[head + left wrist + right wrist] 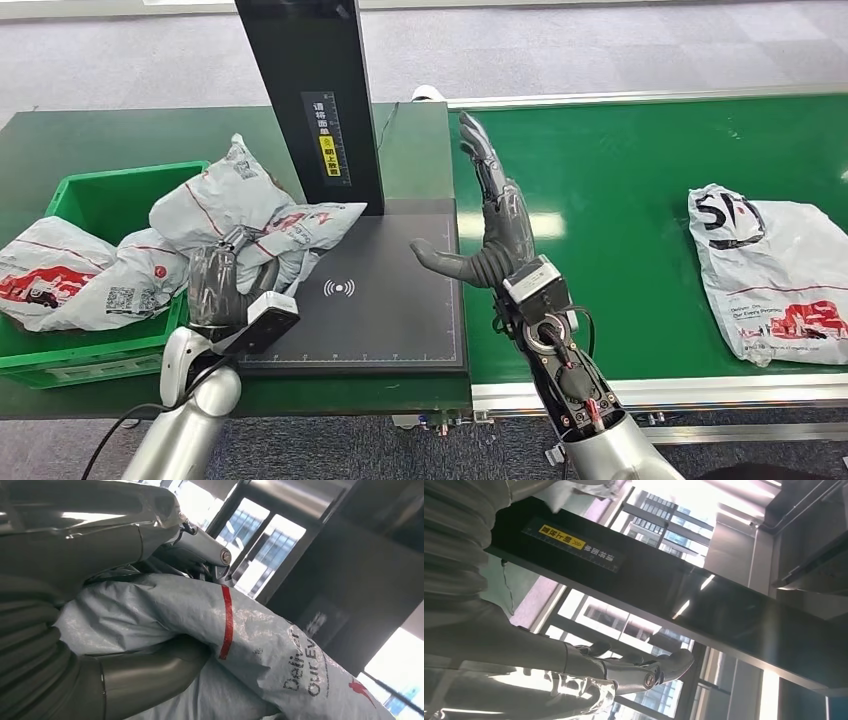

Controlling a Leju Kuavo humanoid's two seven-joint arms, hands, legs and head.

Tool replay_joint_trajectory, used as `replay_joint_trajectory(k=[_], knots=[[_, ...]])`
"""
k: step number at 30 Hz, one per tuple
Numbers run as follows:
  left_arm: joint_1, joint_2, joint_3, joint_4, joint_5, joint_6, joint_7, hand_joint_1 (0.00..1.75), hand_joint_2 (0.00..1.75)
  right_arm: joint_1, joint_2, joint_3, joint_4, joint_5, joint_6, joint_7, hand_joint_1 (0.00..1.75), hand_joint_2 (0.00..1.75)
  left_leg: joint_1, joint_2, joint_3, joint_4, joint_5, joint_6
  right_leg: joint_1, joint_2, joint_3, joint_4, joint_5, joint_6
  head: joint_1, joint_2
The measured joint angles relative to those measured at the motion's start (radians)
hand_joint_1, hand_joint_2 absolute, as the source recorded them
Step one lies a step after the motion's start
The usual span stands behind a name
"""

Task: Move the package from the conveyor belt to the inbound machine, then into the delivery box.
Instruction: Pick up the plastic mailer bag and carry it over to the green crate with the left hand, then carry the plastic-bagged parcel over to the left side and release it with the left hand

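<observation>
We log the held package [262,215] as crinkled grey plastic film with a slight sheen. The conveyor belt [620,200] looks like matt green rubbery sheet. Inbound machine [385,290]: matt black pad, glossy black post. Delivery box [95,205]: smooth green hard plastic. Left hand [222,280] and right hand [497,225]: glossy grey, ribbed covers; arms brushed silver metal.

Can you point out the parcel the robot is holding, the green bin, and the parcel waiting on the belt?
held parcel [225,200]: head view, its grey upper face.
green bin [105,200]: head view, bare inner wall.
belt parcel [775,270]: head view, middle of the bag.
</observation>
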Motion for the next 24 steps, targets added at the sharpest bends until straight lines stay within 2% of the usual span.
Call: replay_joint_trajectory(k=[5,10,16,18,22,24], knots=[[-0.028,0.023,0.014,-0.04,0.007,0.078,-0.041,1.75,1.75,-0.004,-0.009,0.009,0.017,0.017,0.01,0.028,0.0,1.75,0.0,0.0,0.0,0.0,0.0,0.0,0.0,0.0,0.0,0.0,0.0,0.0,0.0,0.0],[-0.029,0.045,0.045,-0.079,-0.075,0.173,-0.024,1.75,1.75,-0.017,-0.014,0.023,0.041,0.028,0.017,0.04,0.0,1.75,0.0,0.0,-0.001,0.0,0.0,0.0,0.0,0.0,-0.001,0.0,0.0,0.0,0.0,0.0],[-0.014,0.054,0.139,-0.122,-0.163,0.192,-0.024,1.75,1.75,-0.025,-0.014,0.029,0.056,0.036,0.02,0.052,0.0,1.75,0.0,0.0,-0.001,0.0,0.0,0.0,0.0,0.0,-0.001,0.0,0.0,0.0,0.0,0.0],[-0.011,0.053,0.173,-0.124,-0.193,0.191,0.008,1.75,1.75,-0.025,-0.014,0.03,0.058,0.041,0.02,0.058,0.0,1.75,0.0,0.0,-0.001,0.0,0.0,0.0,0.0,0.0,-0.001,0.0,0.0,0.0,0.0,0.0],[-0.011,0.054,0.225,-0.105,-0.25,0.181,0.133,1.75,1.75,-0.024,-0.017,0.031,0.058,0.05,0.02,0.065,0.0,1.75,0.0,0.0,-0.001,0.0,0.0,0.0,0.0,0.0,-0.001,0.0,0.0,0.0,0.0,0.0],[-0.011,0.054,0.24,-0.095,-0.255,0.181,0.147,1.75,1.75,-0.024,-0.02,0.031,0.058,0.05,0.02,0.066,0.0,1.75,0.0,0.0,-0.001,0.0,0.0,0.0,0.0,0.0,-0.001,0.0,0.0,0.0,0.0,0.0]])
